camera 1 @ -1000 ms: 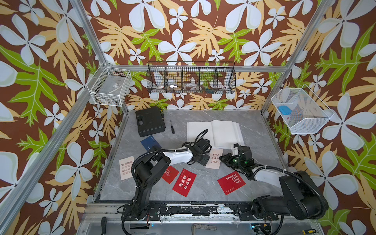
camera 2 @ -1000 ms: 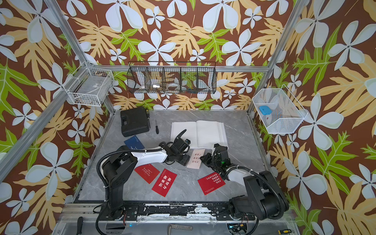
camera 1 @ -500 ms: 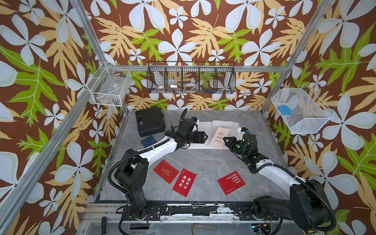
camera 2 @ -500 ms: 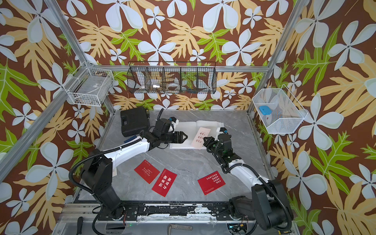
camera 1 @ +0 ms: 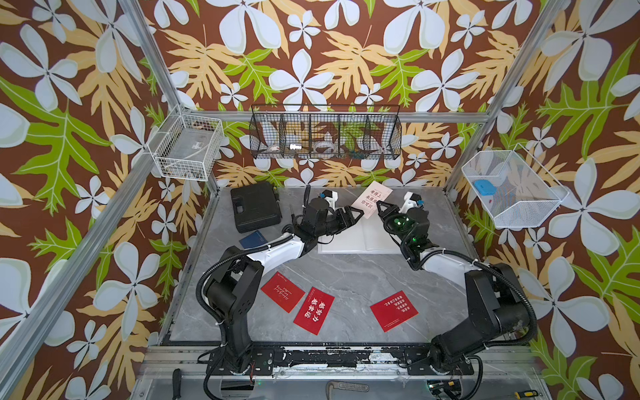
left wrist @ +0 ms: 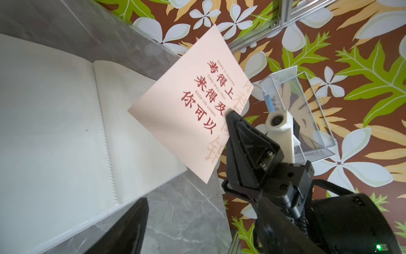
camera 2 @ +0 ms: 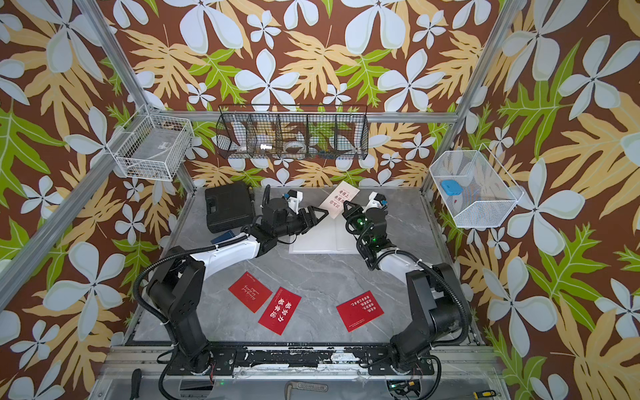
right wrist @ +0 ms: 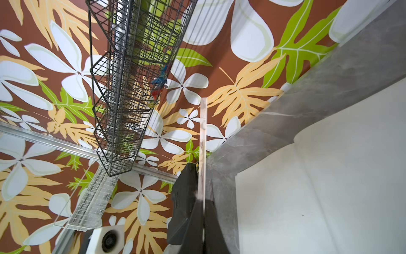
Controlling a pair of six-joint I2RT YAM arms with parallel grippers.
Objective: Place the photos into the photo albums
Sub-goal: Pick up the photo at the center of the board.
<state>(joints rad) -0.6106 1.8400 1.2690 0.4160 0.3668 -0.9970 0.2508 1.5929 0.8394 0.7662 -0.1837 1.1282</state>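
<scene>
The view opens on a grey marbled surface [camera 1: 346, 273], shut in by brown wallpaper [camera 1: 311, 52] of white flowers and green leaves and edged by a metal frame [camera 1: 440, 117]. A black wire basket [camera 1: 325, 136] is hung on the back wall, a white wire basket [camera 1: 187, 149] on the left wall, a mesh basket [camera 1: 509, 188] on the right.

In the back left corner of the surface a black case [camera 1: 254, 206] is laid. A navy card [camera 1: 252, 239] is found just in front of it, partly covered by the left arm. Near the front edge three red cards [camera 1: 283, 292] [camera 1: 313, 314] [camera 1: 394, 310] are spread flat, two just beside each other, the third apart toward the right.

The album [camera 1: 349, 240] is laid open near the back edge, white pages up. And there it is: a cream card [camera 1: 372, 199] is pinched at one edge by the closed right tool [camera 1: 380, 207] and held tilted in the air over the album's back edge. The left tool [camera 1: 349, 216] is seen with its jaws apart and nothing between them, close to the card's lower corner.

In the left wrist view the card's printed face [left wrist: 189, 105] is shown, red characters with small English lines, and both fingers of the left tool. In the right wrist view the same card [right wrist: 203, 143] is reduced to a thin strip, edge-on. The red cards are given by both top views alone.
</scene>
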